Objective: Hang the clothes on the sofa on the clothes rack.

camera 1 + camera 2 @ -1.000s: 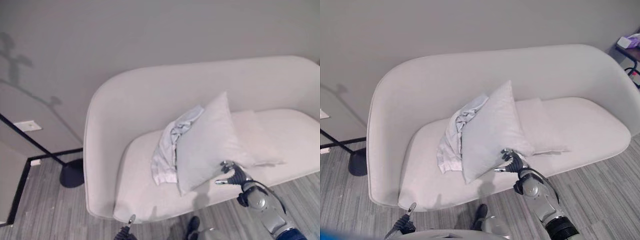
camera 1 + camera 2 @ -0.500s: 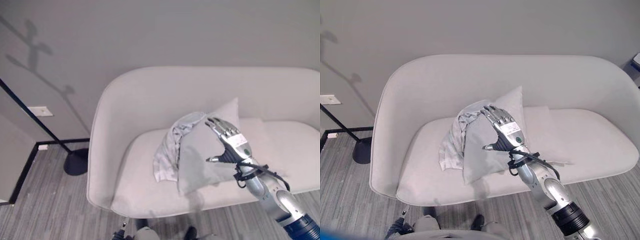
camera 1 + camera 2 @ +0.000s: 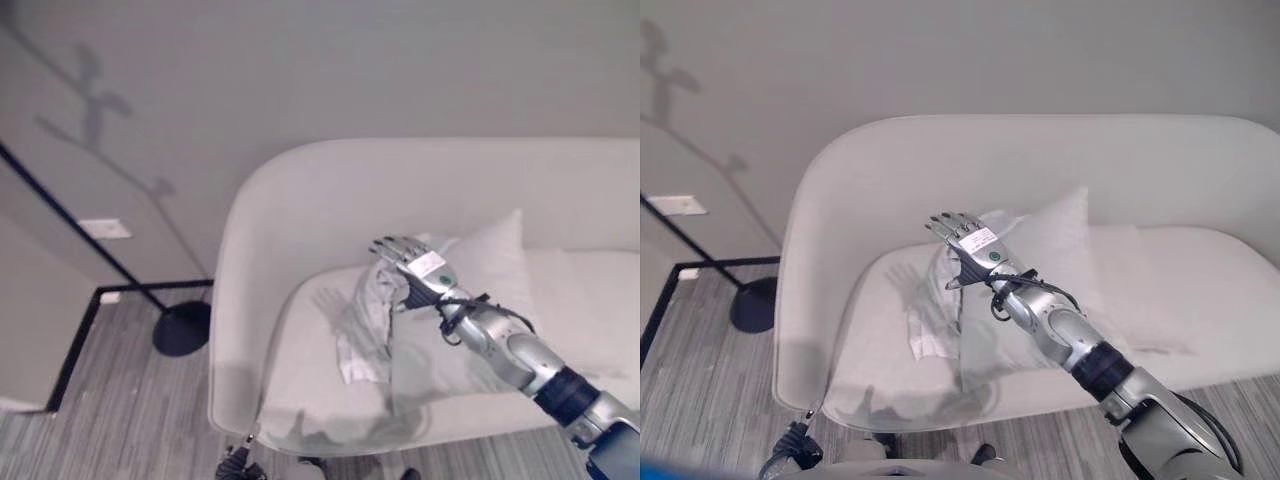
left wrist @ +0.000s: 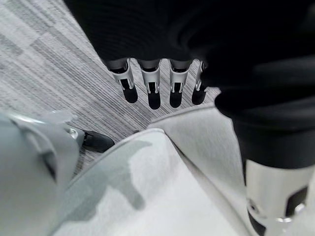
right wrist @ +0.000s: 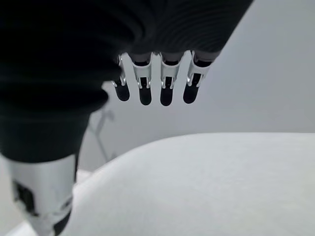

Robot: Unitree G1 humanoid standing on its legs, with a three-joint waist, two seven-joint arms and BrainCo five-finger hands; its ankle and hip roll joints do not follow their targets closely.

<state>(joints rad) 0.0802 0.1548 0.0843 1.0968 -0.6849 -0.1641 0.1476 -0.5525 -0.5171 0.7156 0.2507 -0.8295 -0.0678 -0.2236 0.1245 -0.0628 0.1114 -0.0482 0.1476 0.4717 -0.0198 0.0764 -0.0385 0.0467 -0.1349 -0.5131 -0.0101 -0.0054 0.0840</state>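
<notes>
Crumpled pale grey-blue garment lies on the seat of the rounded off-white fabric sofa, wedged against the left side of the light grey square cushion. Our right hand hovers over its upper folds, fingers straight and apart, gripping nothing. Our left hand hangs low by the sofa's front edge, fingers relaxed. We judge the cloth light, limp, prone to snagging on the cushion; best pinched at the bunched top ridge. Black rack base stands left.
</notes>
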